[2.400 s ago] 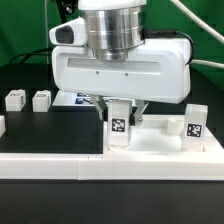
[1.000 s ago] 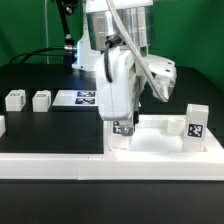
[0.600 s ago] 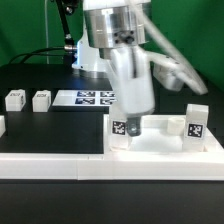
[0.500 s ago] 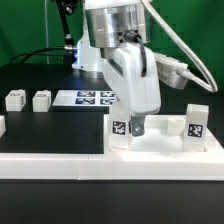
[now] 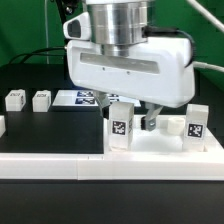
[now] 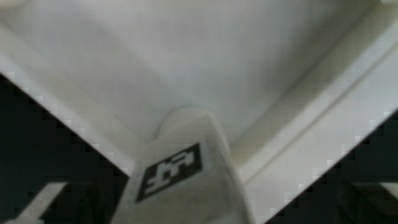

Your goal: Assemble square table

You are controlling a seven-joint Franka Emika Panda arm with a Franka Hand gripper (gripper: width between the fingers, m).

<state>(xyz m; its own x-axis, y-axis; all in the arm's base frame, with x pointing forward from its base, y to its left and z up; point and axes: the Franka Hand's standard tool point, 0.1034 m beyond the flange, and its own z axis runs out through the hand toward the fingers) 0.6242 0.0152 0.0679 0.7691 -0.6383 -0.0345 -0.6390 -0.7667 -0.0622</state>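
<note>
**A:** Which step is the arm on?

**B:** Leg fitting. The first leg block [image 5: 120, 128] stands upright on the square table top [image 5: 160, 148], at its corner on the exterior view's left. The second leg block [image 5: 194, 124] is upright at the right corner. The end effector [image 5: 134, 115] hangs over the first, fingers spread clear of it, grasping nothing.

**A:** Next move?

**B:** Likely closing on the same leg block again, then turning it in further. It's small, so the grasp needs to be square.

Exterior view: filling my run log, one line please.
gripper: open over leg | leg: upright at tabletop corner, ungripped | second leg: upright at another corner | loose legs: two
</note>
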